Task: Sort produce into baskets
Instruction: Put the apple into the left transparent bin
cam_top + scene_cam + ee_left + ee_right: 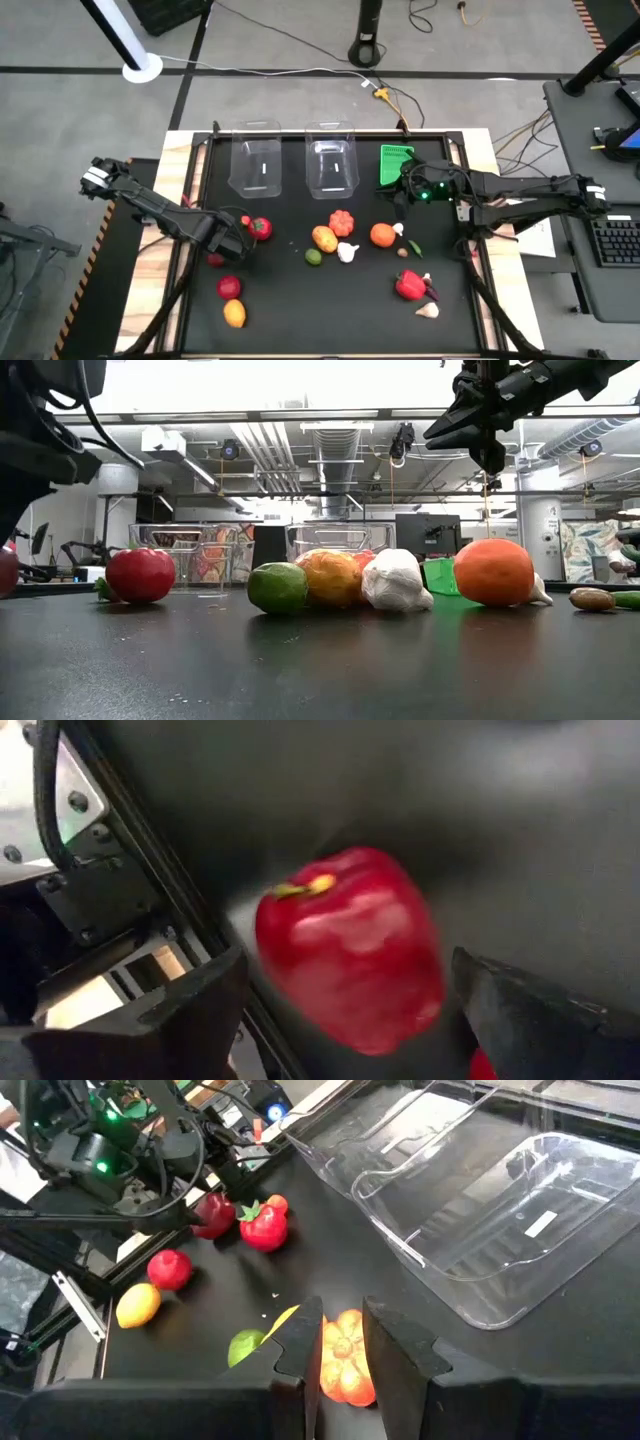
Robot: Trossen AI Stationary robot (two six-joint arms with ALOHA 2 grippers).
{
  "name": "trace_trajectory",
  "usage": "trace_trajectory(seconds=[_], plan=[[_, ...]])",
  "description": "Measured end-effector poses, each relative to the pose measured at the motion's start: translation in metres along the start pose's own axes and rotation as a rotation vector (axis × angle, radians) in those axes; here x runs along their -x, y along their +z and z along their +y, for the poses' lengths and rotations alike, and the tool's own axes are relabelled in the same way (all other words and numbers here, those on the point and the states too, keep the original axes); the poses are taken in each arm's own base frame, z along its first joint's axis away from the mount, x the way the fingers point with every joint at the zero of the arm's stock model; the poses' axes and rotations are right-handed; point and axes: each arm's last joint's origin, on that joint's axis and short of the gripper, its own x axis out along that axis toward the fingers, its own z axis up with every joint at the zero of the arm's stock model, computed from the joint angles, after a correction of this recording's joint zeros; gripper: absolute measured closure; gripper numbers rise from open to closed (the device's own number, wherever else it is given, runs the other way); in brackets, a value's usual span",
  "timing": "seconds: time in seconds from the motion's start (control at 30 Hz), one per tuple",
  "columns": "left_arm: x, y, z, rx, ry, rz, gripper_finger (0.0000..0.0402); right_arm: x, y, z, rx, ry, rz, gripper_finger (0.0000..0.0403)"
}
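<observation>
**A:** Produce first: how much of it is sorted?

**B:** None that I can see. Nearest the table's front edge lie a yellow lemon-like toy (234, 314), a round red fruit (229, 287), a white garlic-like piece (428, 310) and a red pepper-shaped toy with a dark stem (410, 285). Farther in sit a lime green ball (313, 257), an orange-yellow oval fruit (324, 238), a white garlic bulb (347, 252), a ribbed red-orange pumpkin-like toy (342, 222) and a smooth orange ball (382, 235). All rest on the black table top (300, 310).

**B:** At the far edge the two clear plastic rectangular tubs (255, 158) (332, 158) look empty; the small bright green mesh basket (394, 165) I cannot judge, as the right arm partly covers it.

**A:** And the arms?

**B:** The left gripper (232, 243) is low at the left side, fingers spread apart around a glossy red apple-like toy (350, 960), not yet closed on it. A red strawberry-like toy with green leaves (260, 227) lies just beside. The right gripper (345, 1342) hangs high near the green basket, fingers a narrow gap apart, holding nothing.

**A:** So nearly everything is left.

**B:** I'd judge so.
</observation>
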Motion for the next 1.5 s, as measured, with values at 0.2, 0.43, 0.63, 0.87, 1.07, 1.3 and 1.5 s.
trace_trajectory(seconds=[0.2, 0.43, 0.63, 0.87, 1.07, 1.3, 1.5], plan=[[-0.009, -0.003, 0.002, 0.049, 0.030, -0.020, 0.0072, 0.000, 0.000, 0.000, 0.000, 0.000, 0.000, 0.0335], [-0.014, -0.006, -0.002, 0.037, 0.038, -0.036, 0.0081, 0.000, 0.000, 0.000, 0.006, 0.000, -0.001, 0.0335], [-0.018, -0.009, -0.005, 0.024, 0.065, -0.044, 0.0092, 0.000, 0.000, 0.000, 0.016, 0.000, -0.001, 0.0335], [-0.017, -0.010, -0.010, 0.008, 0.033, -0.044, 0.0097, 0.000, 0.000, 0.000, 0.019, 0.000, -0.001, 0.0335], [-0.011, -0.010, -0.014, -0.016, -0.002, -0.036, 0.0171, 0.000, 0.000, 0.000, 0.027, 0.000, -0.001, 0.0335], [0.006, -0.014, -0.016, -0.075, -0.087, 0.057, 0.0173, 0.000, 0.000, 0.000, 0.028, 0.000, -0.001, 0.0335], [0.064, -0.012, -0.021, -0.300, -0.313, -0.031, 0.0173, 0.000, 0.000, 0.000, 0.035, 0.000, -0.001, 0.0335]])
